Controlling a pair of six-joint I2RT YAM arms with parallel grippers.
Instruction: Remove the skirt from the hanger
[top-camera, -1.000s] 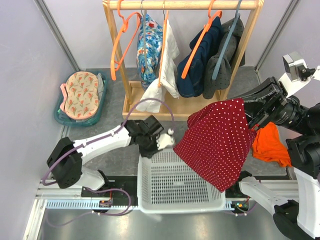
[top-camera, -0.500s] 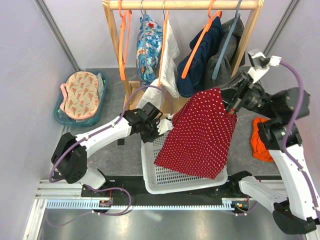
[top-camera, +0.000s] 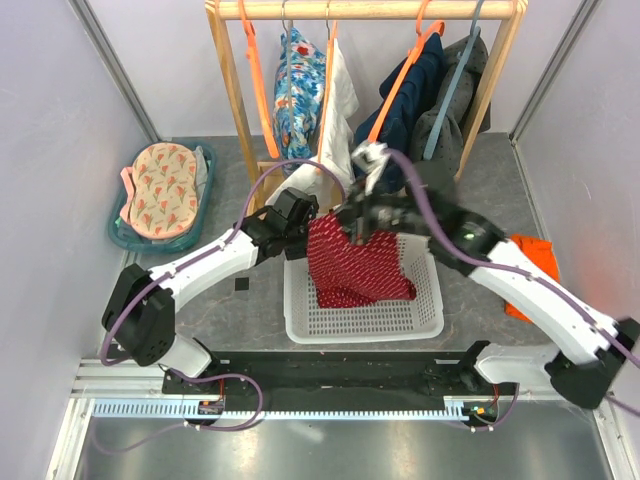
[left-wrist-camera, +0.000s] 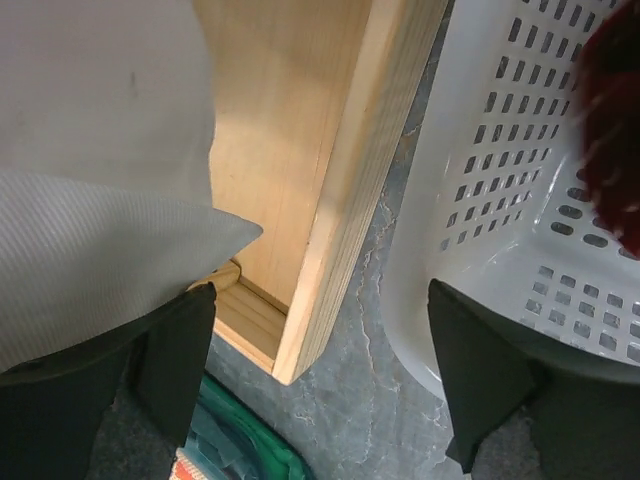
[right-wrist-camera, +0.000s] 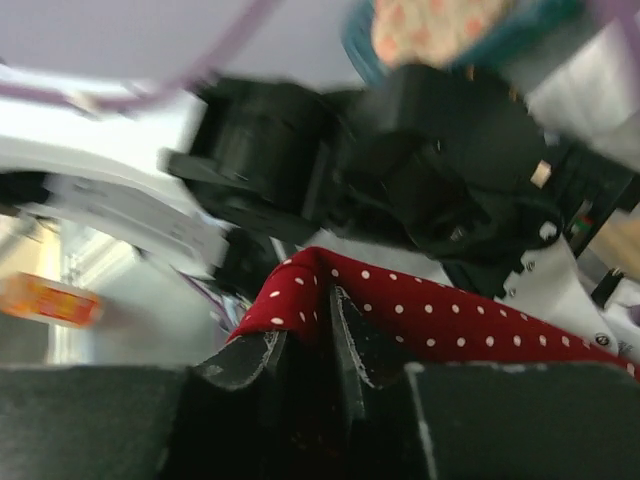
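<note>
The dark red polka-dot skirt (top-camera: 355, 270) lies bunched in the white basket (top-camera: 365, 325), its top edge pulled up in a peak. My right gripper (top-camera: 352, 238) is at that peak. In the right wrist view the red fabric (right-wrist-camera: 450, 310) is folded over and pinched between the right gripper's (right-wrist-camera: 310, 320) fingers. My left gripper (top-camera: 303, 222) stands just left of the skirt, by the basket's far left corner. It is open (left-wrist-camera: 325, 390) and holds nothing. An empty orange hanger (top-camera: 258, 75) hangs edge-on at the left of the rail.
A wooden rack (top-camera: 240, 120) behind the basket carries a blue floral garment (top-camera: 298, 90), a white one, and navy and grey ones on further hangers. Its foot (left-wrist-camera: 330, 200) is right by my left fingers. A teal tub (top-camera: 160, 195) sits left, an orange cloth (top-camera: 530, 275) right.
My right arm swung left and down, carrying the skirt from the air into the basket. My left gripper opened wide. The basket has shifted towards the rack.
</note>
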